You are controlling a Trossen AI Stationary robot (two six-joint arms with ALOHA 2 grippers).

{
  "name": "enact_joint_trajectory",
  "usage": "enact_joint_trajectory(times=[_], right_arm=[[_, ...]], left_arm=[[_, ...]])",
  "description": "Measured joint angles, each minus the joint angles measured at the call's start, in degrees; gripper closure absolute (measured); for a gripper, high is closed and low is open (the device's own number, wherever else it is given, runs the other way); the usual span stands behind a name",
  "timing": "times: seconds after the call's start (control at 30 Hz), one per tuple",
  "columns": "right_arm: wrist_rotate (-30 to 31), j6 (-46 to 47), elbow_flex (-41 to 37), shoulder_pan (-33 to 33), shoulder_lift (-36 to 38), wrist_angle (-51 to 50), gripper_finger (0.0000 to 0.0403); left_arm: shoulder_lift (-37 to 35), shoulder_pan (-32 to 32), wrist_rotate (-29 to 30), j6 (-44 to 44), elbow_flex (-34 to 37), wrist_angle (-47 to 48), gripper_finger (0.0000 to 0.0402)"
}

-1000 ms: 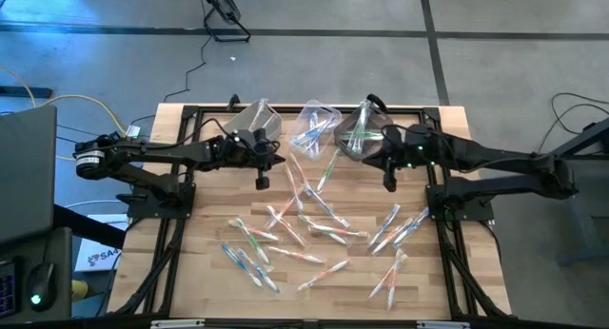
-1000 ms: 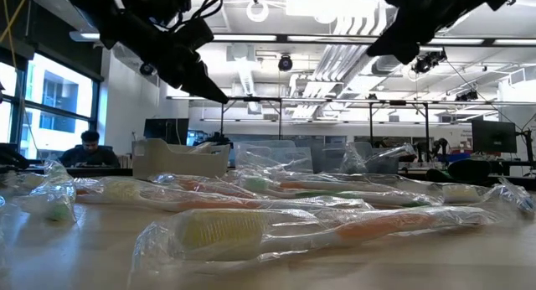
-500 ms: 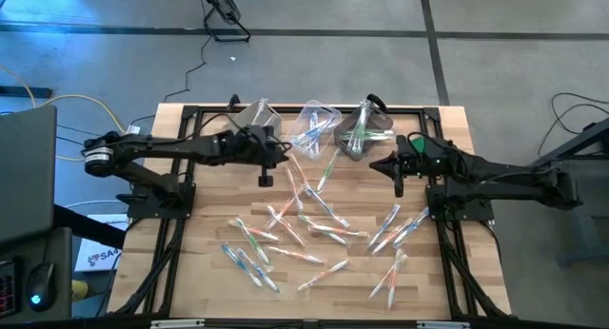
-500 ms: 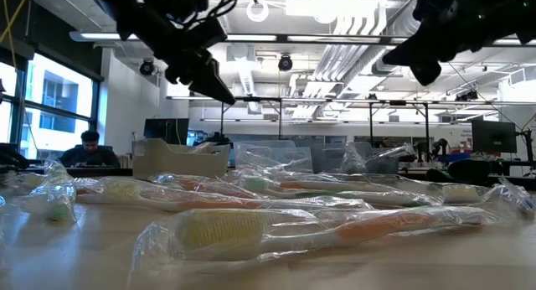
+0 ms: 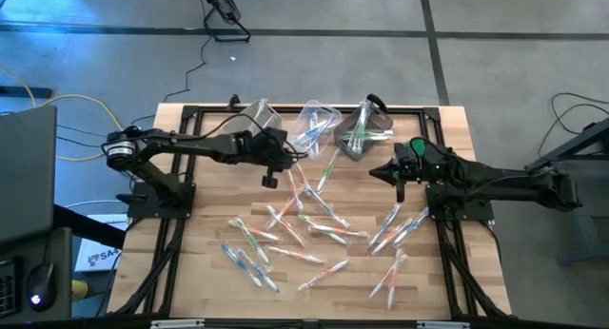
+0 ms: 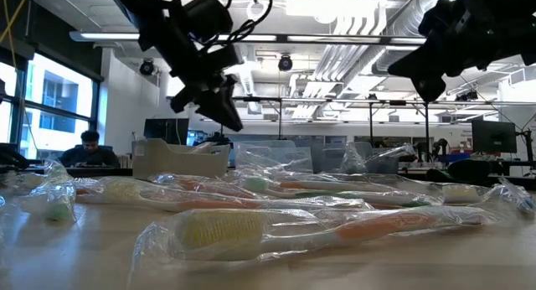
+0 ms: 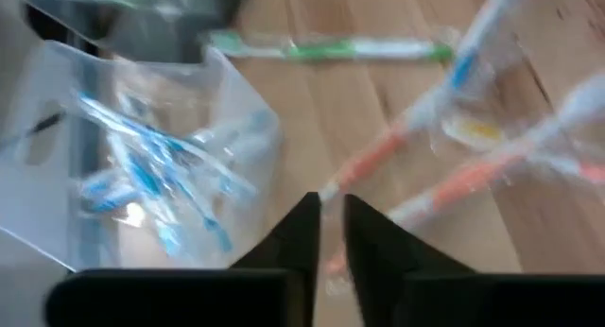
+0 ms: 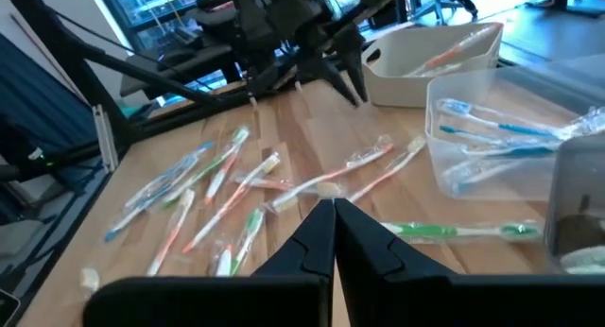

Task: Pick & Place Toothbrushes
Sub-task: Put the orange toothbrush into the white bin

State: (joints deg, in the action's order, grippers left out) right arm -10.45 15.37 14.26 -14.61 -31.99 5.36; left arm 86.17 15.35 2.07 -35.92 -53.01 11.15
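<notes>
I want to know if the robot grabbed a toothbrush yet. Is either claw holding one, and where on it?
No. The left gripper hangs empty above the toothbrushes, fingers slightly apart; the right gripper is shut on nothing.

Bright overhead light; left wrist view motion-blurred, low foreground soft.

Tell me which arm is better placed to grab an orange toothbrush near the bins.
Probably left. The left end effector hangs just above the orange toothbrushes beside the blue-brush bin; the right end effector sits farther right, empty.
</notes>
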Motion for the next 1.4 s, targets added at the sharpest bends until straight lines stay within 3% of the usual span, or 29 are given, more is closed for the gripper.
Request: enact_joint_trajectory(times=[0.2, 0.33, 0.7, 1.13, 1.4], right_arm=[[0.0, -0.6, 0.0, 0.0, 0.1, 0.1, 0.0401], [0.0, -0.6, 0.0, 0.0, 0.1, 0.1, 0.0401], [0.0, -0.3, 0.0, 0.0, 0.1, 0.0, 0.0401], [3.0, -0.2, 0.0, 0.0, 0.0, 0.0, 0.0401], [3.0, -0.2, 0.0, 0.0, 0.0, 0.0, 0.0401]], left_arm=[[0.0, 0.0, -4.8, 0.1, 0.1, 2.6, 0.0264], [0.1, 0.0, -8.2, 0.1, 0.1, 2.6, 0.0236], [6.0, -0.3, -9.3, 0.1, 0.1, 2.3, 0.0231], [6.8, -0.8, -11.0, -0.9, 0.0, 1.7, 0.0231], [9.8, -1.2, -11.8, -0.1, -0.1, -3.8, 0.0231]])
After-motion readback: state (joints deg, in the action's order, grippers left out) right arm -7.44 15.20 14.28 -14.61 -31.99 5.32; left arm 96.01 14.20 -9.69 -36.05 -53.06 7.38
